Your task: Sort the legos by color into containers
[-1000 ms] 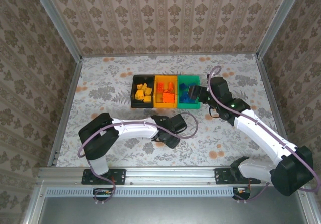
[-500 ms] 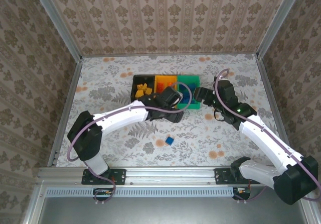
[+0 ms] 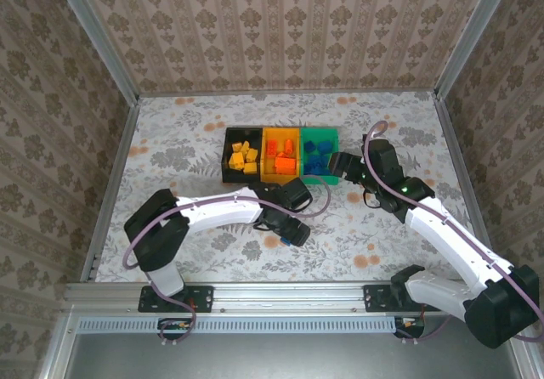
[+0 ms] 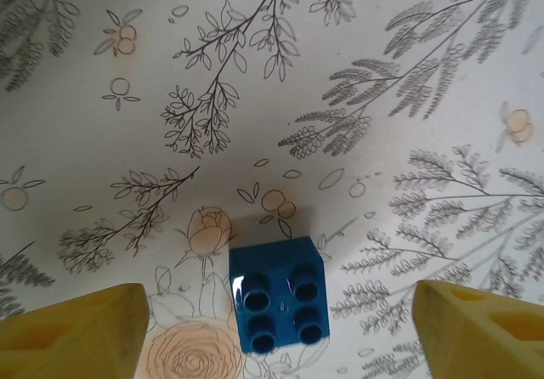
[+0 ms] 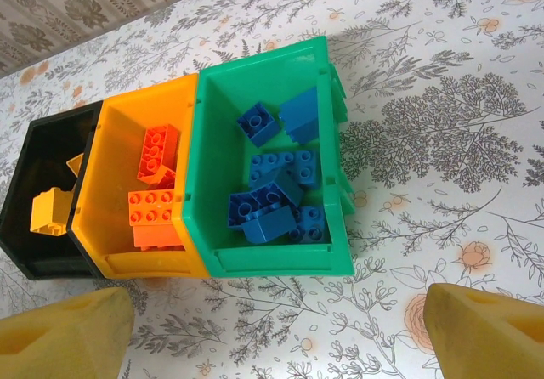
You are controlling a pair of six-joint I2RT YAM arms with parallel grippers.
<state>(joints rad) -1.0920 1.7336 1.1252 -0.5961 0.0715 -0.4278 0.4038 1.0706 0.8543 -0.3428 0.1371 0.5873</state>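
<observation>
We can read no writing, label, brand, number or sign on the bins (image 5: 149,264), on the bricks (image 5: 272,194) or on the flowered table (image 3: 170,141).

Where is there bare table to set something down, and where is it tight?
Free: the table strip between the bins and the back wall; the patch left of the black bin. Crowded: in front of the bins, where the left gripper hangs open over a loose blue brick and the right gripper faces the green bin.
</observation>
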